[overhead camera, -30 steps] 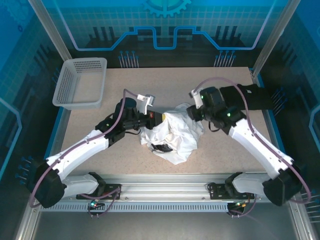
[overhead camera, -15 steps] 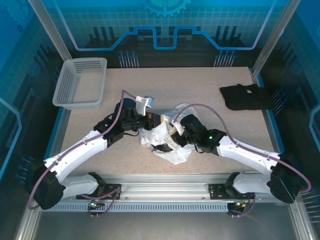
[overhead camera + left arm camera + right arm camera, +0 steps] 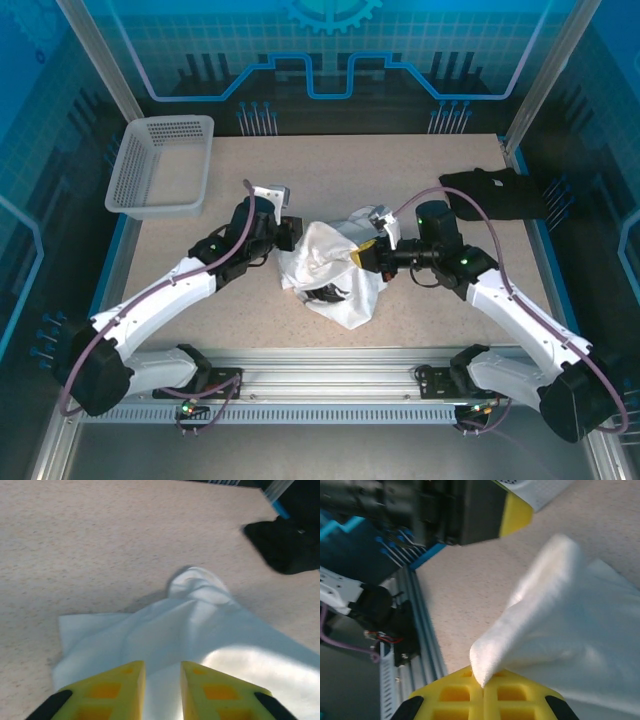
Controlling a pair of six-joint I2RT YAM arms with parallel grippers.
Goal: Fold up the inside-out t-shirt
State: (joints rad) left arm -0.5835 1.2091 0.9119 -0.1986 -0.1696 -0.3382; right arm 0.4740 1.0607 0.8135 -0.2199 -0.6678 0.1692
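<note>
The inside-out t-shirt (image 3: 335, 272) lies crumpled in a white heap at the table's middle. My left gripper (image 3: 293, 238) sits at the heap's left edge. In the left wrist view its yellow fingers (image 3: 125, 687) stand a little apart over the white cloth (image 3: 200, 630), and the gripper (image 3: 163, 675) is open. My right gripper (image 3: 363, 256) is at the heap's right side. In the right wrist view it (image 3: 483, 679) is shut on a raised fold of the t-shirt (image 3: 555, 615), which tapers down into the closed yellow fingertips.
A black folded garment (image 3: 495, 193) lies at the back right, and its edge (image 3: 290, 545) appears in the left wrist view. A grey mesh basket (image 3: 160, 165) stands at the back left. The metal rail (image 3: 420, 630) runs along the near table edge.
The right gripper reached into the heap, shut on a fold and drew back to the right with it. The left gripper's jaws came apart from shut.
</note>
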